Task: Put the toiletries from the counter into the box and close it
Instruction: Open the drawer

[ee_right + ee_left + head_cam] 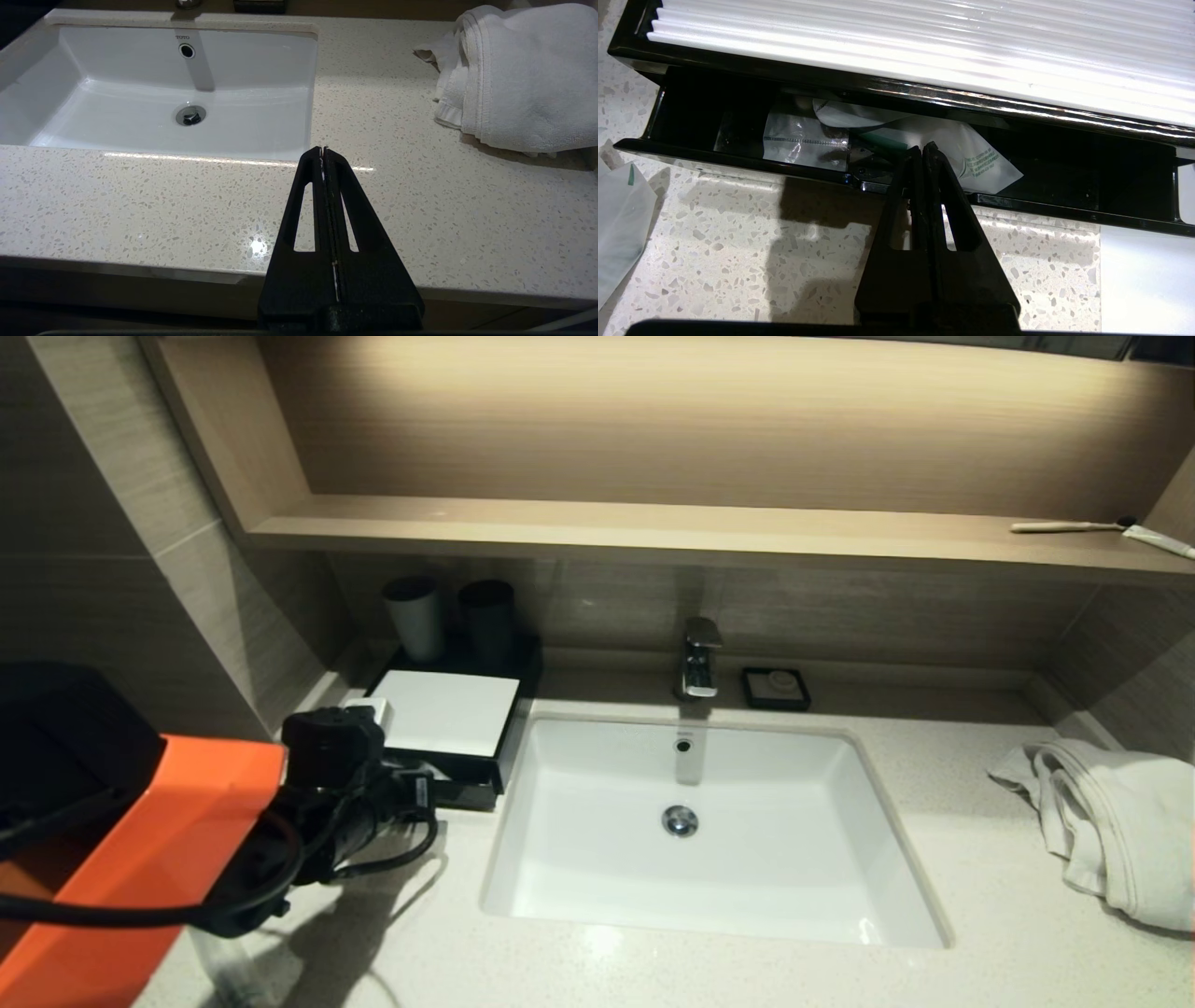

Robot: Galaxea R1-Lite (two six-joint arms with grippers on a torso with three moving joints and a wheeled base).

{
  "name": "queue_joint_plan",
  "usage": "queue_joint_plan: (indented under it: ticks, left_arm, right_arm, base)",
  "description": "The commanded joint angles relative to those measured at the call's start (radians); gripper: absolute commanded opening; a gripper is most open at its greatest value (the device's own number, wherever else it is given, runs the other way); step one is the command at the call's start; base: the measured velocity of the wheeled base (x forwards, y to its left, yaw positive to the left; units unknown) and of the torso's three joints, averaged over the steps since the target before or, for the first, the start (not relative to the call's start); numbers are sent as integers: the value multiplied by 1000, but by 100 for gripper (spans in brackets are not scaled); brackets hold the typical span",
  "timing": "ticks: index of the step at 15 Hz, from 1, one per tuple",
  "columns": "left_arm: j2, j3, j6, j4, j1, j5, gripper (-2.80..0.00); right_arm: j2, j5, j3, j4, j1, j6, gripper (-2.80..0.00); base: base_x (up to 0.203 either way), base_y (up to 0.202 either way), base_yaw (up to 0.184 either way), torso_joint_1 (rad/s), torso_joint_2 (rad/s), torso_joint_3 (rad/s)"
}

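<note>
The black box with a ribbed white top (446, 711) stands on the counter to the left of the sink. In the left wrist view its drawer (1064, 210) is pulled partly out. Inside lie a clear packet (803, 142) and a white packet with green print (985, 163). My left gripper (923, 148) is shut and empty, its tip at the drawer's front wall, over the white packet's edge. Another translucent packet (619, 219) lies on the counter beside the drawer. My right gripper (323, 150) is shut and empty above the counter's front edge, right of the sink.
The white sink (691, 821) with its faucet (700, 658) fills the middle. Two cups (415, 614) stand behind the box. A soap dish (776, 688) sits by the faucet. A white towel (1111, 821) lies at the right. A toothbrush (1064, 526) and a tube (1159, 540) lie on the shelf.
</note>
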Motion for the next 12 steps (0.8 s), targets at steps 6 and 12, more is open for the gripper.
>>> queue_joint_plan:
  ticks: [6, 12]
  left_arm:
    - [25, -17, -2, 0, 2, 0, -280]
    - [21, -18, -3, 27, 4, -1, -280]
  right_arm:
    - [0, 0, 0, 0, 0, 0, -280]
    - [0, 0, 0, 0, 0, 0, -280]
  base:
    - [0, 0, 0, 0, 0, 0]
    - [0, 0, 0, 0, 0, 0]
